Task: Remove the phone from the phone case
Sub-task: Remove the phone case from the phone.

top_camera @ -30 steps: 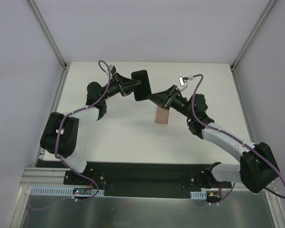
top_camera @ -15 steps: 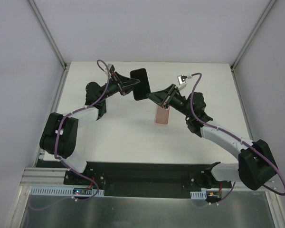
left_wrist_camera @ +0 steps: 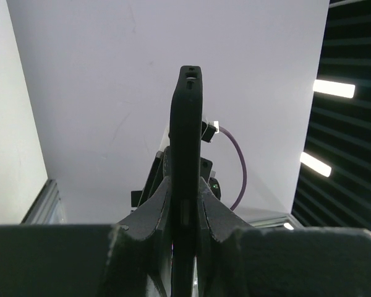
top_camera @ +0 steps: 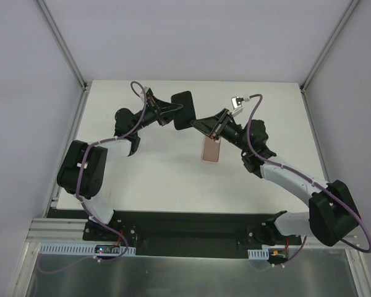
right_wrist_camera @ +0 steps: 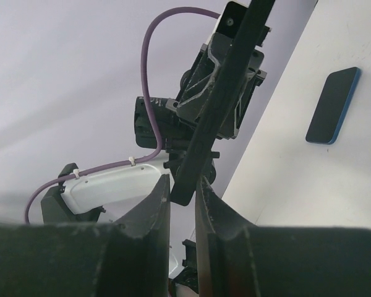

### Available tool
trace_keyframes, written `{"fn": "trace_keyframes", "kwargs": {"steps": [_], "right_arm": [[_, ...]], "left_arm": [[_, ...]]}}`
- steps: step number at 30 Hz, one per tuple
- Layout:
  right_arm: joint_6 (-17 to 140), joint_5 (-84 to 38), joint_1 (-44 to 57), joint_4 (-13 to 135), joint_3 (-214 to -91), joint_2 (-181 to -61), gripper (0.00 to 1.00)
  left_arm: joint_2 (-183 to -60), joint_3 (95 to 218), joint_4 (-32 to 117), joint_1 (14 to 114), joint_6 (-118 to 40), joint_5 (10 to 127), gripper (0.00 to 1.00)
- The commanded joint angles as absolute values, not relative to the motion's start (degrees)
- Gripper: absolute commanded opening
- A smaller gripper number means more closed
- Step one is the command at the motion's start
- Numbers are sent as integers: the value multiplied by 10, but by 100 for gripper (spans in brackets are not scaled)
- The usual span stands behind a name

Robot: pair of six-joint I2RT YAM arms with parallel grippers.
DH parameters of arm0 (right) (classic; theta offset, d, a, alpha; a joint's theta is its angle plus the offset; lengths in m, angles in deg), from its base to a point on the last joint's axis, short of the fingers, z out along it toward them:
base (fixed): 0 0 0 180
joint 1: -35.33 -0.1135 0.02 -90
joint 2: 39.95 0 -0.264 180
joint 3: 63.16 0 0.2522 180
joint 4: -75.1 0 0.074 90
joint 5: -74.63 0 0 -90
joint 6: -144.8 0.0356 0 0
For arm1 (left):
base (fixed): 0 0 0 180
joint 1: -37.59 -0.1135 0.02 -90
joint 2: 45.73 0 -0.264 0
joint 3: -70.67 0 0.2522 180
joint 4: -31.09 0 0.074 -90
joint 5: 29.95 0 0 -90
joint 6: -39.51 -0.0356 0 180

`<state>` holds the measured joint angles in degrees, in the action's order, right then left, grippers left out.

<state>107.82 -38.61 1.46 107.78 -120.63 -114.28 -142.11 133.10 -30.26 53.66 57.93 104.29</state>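
- Worktop (top_camera: 154, 173): white and flat. Of the task's things it carries none, only another phone.
- Other phone (top_camera: 211, 150): a blue-rimmed slab lying flat near the middle of the worktop. From overhead its far end sits just below the right arm's wrist. No finger appears to be on it and a black screen shows on its upper face, so I judge it a solid phone.
- Phone (top_camera: 183, 108): a black slab held up off the worktop and still in its case, towards the far side between the two arms. Both wrist cameras see it edge-on as a thin dark strip. On this evidence the separation the task asks for is not done yet.
- Left gripper (left_wrist_camera: 185, 185): clenched on the phone. Its two fingers press either face of the slab near one end, with no visible gap, and the rest stands out beyond them. This looks like the main hold.
- Right gripper (right_wrist_camera: 182, 185): its fingers stand narrowly either side of the phone's opposite lower corner. I see no daylight between pad and slab, so I record it as pinching the phone too, though by a small bite.
- Outstanding, in my judgement: the phone has still to be pulled out of the case. With two grips on one thin slab, one should hold still while the other pulls, or the phone may twist or slip.
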Motion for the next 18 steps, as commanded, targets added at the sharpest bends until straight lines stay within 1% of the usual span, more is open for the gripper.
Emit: {"fn": "trace_keyframes", "kwargs": {"steps": [1, 5, 9, 18], "right_arm": [[1041, -427, 3, 1235, -1257, -1132, 1], [1048, -447, -4, 1290, -1277, -1149, 1], [1077, -476, -10, 1375, -1303, -1190, 1], [1096, -510, -13, 1444, -1330, -1229, 1]], "left_arm": [[-1463, 1323, -516, 531, 615, 1037, 0], [-1472, 1322, -516, 532, 611, 1043, 0], [-1473, 1329, -516, 532, 613, 1049, 0], [-1465, 1347, -516, 533, 639, 1042, 0]]}}
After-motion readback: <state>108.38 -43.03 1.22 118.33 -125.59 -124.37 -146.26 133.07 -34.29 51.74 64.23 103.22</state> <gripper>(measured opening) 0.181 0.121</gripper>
